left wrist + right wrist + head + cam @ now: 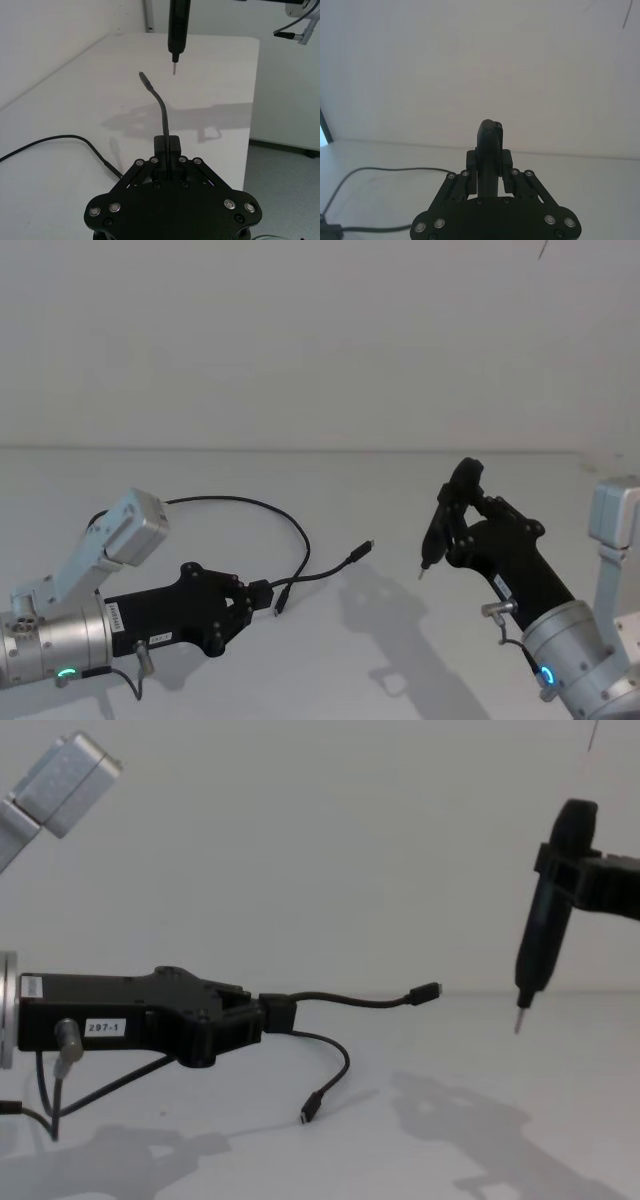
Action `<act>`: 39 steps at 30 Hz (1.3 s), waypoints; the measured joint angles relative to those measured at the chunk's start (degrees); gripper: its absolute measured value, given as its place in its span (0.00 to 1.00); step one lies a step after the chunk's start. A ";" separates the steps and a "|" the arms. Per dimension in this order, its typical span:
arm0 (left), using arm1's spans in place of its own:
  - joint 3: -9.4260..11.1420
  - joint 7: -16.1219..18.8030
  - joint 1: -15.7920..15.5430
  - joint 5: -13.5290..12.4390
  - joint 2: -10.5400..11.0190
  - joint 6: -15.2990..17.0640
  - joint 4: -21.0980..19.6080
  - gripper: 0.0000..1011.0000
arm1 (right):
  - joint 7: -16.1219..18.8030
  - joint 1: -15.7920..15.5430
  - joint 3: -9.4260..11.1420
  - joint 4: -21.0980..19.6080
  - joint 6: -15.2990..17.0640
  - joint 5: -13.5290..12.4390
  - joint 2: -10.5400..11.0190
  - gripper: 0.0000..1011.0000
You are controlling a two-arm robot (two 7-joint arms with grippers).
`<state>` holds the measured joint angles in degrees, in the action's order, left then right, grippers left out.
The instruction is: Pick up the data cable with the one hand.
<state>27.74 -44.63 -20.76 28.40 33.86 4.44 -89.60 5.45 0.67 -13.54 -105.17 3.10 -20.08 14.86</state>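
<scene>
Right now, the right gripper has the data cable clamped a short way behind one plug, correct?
No, the left gripper has it: the chest view shows its jaws shut on the data cable a short way behind one plug. The right gripper grips a pointed tool.

White table (540,475), with a slack loop of the data cable (262,504) lying on it.

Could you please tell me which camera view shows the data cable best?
The chest view: side-on, the data cable runs from the left gripper with both plugs visible. The head view shows its loop, the left wrist view one end, the right wrist view a stretch.
</scene>
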 joint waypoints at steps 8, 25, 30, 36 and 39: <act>-0.03 -0.16 0.07 0.13 0.17 0.04 -0.26 0.04 | 0.14 1.00 -0.37 -0.56 1.09 -0.95 -1.81 0.28; -0.03 -0.29 0.15 0.23 0.32 0.09 -0.43 0.04 | 0.56 2.99 -0.60 0.19 1.77 -1.28 -4.30 0.28; -0.02 -0.32 0.16 0.24 0.34 0.10 -0.47 0.04 | 0.90 3.34 -0.70 0.54 1.79 -1.27 -4.87 0.28; -0.02 -0.33 0.16 0.24 0.36 0.10 -0.49 0.04 | 1.45 3.61 -0.88 1.01 1.43 -1.12 -5.21 0.28; -0.02 -0.33 0.16 0.24 0.37 0.10 -0.49 0.04 | 1.83 3.74 -0.95 1.37 1.09 -0.95 -5.35 0.28</act>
<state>27.72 -44.96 -20.60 28.64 34.23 4.53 -90.09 7.28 4.41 -14.48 -103.81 4.18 -21.03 9.51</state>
